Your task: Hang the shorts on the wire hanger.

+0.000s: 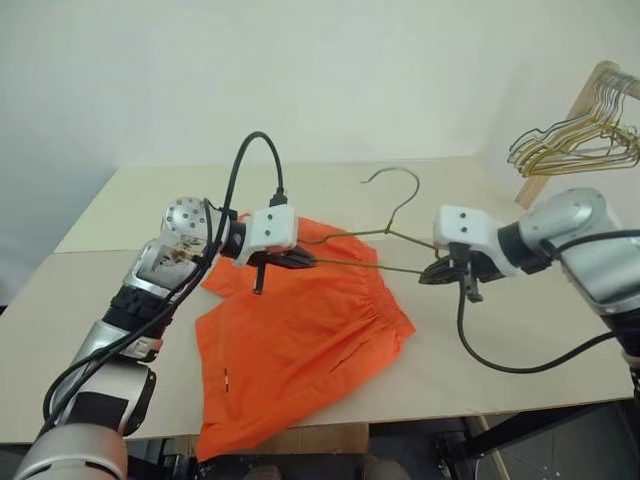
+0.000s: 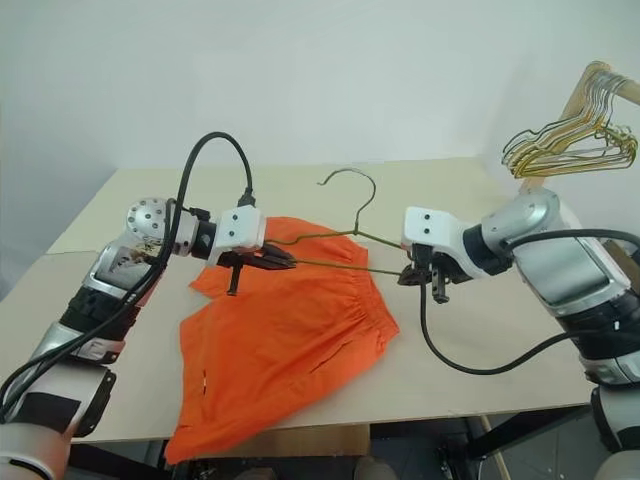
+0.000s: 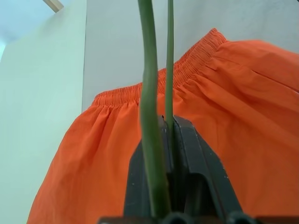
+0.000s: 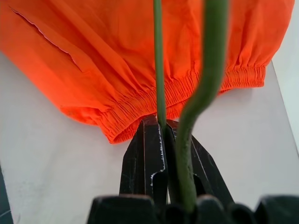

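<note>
The bright orange shorts (image 1: 300,340) lie flat on the beige table (image 1: 500,340), waistband towards the right, one leg reaching over the front edge. The thin olive-grey wire hanger (image 3: 148,93) hovers just above them, held upright with its hook pointing up. My left gripper (image 1: 300,260) is shut on the hanger's left corner, over the shorts' upper part. My right gripper (image 1: 437,272) is shut on the hanger's right corner, just beyond the waistband (image 4: 140,109). The wire (image 4: 212,46) runs between the fingers in both wrist views.
A bunch of gold and silver wire hangers (image 1: 580,140) hangs from a wooden rail at the far right. Black cables loop from both wrists; the right one droops onto the table (image 1: 500,365). Bare tabletop lies to the right and far side.
</note>
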`<control>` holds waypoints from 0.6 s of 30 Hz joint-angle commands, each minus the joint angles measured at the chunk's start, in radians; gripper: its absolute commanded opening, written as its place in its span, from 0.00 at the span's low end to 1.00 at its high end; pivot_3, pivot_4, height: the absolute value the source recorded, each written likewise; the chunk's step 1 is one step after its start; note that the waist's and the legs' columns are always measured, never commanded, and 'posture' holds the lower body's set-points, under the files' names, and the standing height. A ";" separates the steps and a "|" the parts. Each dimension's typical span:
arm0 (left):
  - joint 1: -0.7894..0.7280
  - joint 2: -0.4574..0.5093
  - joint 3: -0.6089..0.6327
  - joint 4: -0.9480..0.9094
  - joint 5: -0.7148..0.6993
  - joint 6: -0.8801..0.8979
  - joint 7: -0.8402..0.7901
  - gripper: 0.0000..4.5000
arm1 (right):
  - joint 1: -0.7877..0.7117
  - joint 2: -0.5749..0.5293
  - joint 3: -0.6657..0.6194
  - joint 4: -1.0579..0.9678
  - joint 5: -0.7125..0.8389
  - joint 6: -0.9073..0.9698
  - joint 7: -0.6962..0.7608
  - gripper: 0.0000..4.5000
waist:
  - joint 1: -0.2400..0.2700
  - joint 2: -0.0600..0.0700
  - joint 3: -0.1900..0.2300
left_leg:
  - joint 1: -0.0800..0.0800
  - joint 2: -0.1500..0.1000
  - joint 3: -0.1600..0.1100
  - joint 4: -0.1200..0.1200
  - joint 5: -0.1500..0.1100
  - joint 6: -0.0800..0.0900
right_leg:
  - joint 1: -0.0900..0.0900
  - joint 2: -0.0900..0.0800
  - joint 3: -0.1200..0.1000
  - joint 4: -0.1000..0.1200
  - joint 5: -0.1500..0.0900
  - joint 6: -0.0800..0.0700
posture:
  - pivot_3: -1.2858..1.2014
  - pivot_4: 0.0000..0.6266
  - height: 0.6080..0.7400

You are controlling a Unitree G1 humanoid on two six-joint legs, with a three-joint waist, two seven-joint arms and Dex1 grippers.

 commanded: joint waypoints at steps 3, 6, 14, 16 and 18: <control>-0.021 -0.008 0.074 0.038 -0.048 -0.016 0.003 0.46 | 0.078 -0.035 -0.145 -0.110 0.109 0.106 -0.006 0.00 | -0.001 0.000 0.000 | 0.000 0.000 0.000 0.000 0.000 0.000 | 0.000 0.000 0.000 0.000 0.000 0.000 | 0.48 0.00 1.00; -0.014 0.007 0.108 0.073 -0.070 0.000 -0.009 0.61 | 0.192 -0.063 -0.261 -0.152 0.192 0.210 -0.029 0.00 | 0.001 0.000 0.000 | 0.000 0.000 -0.001 0.000 0.000 0.000 | 0.000 0.001 -0.001 0.000 0.000 0.000 | 0.49 0.00 1.00; 0.104 0.006 0.243 -0.024 -0.193 0.036 0.029 1.00 | 0.537 -0.096 -0.557 -0.184 0.357 0.502 -0.126 0.00 | 0.019 0.000 0.000 | 0.002 0.001 0.000 0.000 0.000 0.000 | 0.003 0.001 0.000 0.000 0.000 0.000 | 0.49 0.00 1.00; 0.146 0.013 0.266 -0.091 -0.268 0.084 -0.014 1.00 | 0.553 -0.065 -0.565 -0.143 0.388 0.611 -0.178 0.00 | 0.020 0.000 -0.001 | 0.003 0.002 0.000 0.000 0.000 0.000 | 0.003 0.000 0.001 0.001 0.000 0.000 | 0.49 0.00 1.00; 0.177 0.028 0.278 -0.151 -0.330 0.130 -0.051 1.00 | 0.532 -0.029 -0.546 -0.076 0.389 0.695 -0.240 0.00 | 0.021 -0.001 -0.001 | 0.003 0.002 0.000 0.001 0.000 0.000 | 0.003 0.000 0.001 0.003 0.000 0.000 | 0.49 0.00 1.00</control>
